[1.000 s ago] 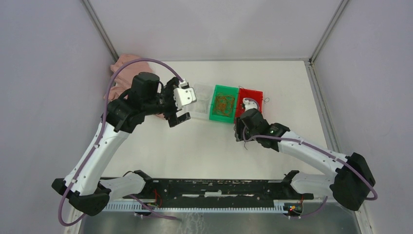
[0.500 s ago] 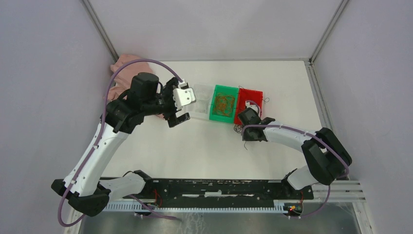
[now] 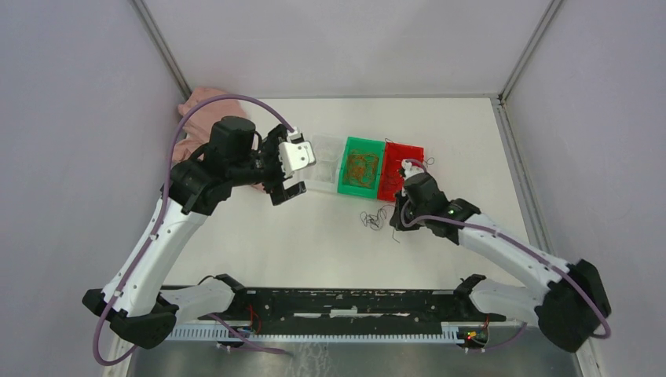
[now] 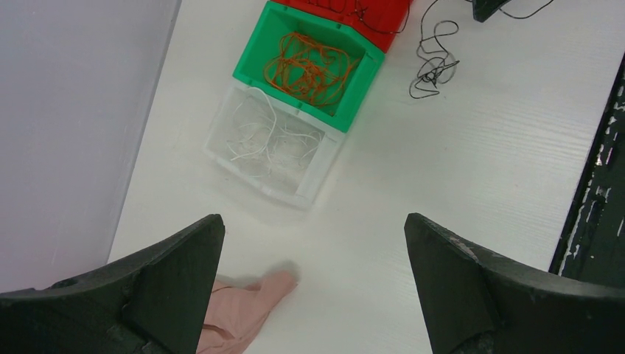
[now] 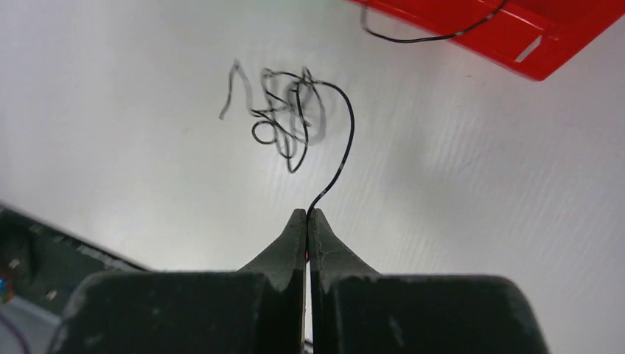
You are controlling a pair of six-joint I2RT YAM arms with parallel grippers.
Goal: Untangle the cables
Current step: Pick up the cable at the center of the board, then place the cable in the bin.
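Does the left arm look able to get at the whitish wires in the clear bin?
Probably yes. The left gripper hangs open short of the clear bin, whose top is open; the whitish wires lie loose inside, and nothing stands between. The right gripper is elsewhere, pinching a black wire.

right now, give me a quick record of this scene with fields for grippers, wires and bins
left gripper: open, empty, by the clear bin
right gripper: shut on one end of the black wire
black wire: loose tangle on the table, in front of the bins
green bin: orange wires
clear bin: whitish wires
red bin: a black strand over its rim
pink cloth: far left of the table
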